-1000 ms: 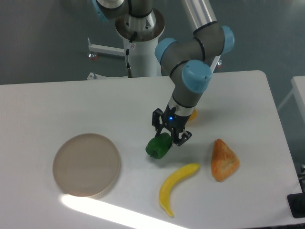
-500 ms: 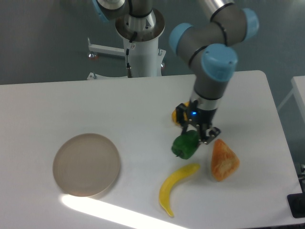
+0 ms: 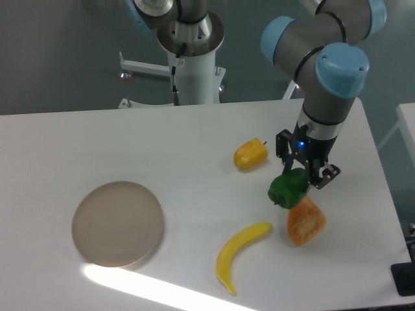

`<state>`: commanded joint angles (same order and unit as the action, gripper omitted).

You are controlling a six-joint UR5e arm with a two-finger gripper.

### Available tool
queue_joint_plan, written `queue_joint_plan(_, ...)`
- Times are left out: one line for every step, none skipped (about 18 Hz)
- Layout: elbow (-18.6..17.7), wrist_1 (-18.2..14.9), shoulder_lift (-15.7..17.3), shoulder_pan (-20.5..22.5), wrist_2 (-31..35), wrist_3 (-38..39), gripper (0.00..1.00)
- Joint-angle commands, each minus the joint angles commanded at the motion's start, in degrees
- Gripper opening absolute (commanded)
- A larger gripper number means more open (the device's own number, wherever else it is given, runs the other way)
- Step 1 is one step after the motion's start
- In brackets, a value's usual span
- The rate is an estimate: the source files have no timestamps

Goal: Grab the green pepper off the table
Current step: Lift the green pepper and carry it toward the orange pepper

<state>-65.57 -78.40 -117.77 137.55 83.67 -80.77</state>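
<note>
The gripper [image 3: 303, 170] had carried the green pepper [image 3: 288, 188] rightward — uncovering the yellow pepper [image 3: 250, 154] — jaws clamped on it; glossy, dark, lumpy, above the table [image 3: 130, 142].

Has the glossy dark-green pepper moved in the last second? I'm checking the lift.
Yes. The glossy dark-green pepper, held in the claw, went right, away from the round beige plate.

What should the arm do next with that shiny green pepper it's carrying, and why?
Probably hold its grip and stop at a steady height. The gripper is closed on the glossy dark-green pepper, which appears to be clear of the white table, so the pickup looks done. It hangs just over the orange wedge-shaped piece, so lowering risks a bump.
</note>
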Motion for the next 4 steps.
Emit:
queue_joint_plan(0.00,0.00,-0.17,-0.09,0.00,0.00,0.32)
queue_joint_plan(0.00,0.09,-0.26,-0.09,0.00,0.00,0.32)
queue_joint_plan(0.09,0.09,-0.26,-0.09,0.00,-0.09,0.32)
queue_joint_plan(0.26,0.09,-0.35,-0.09,-0.09,-0.09,0.32)
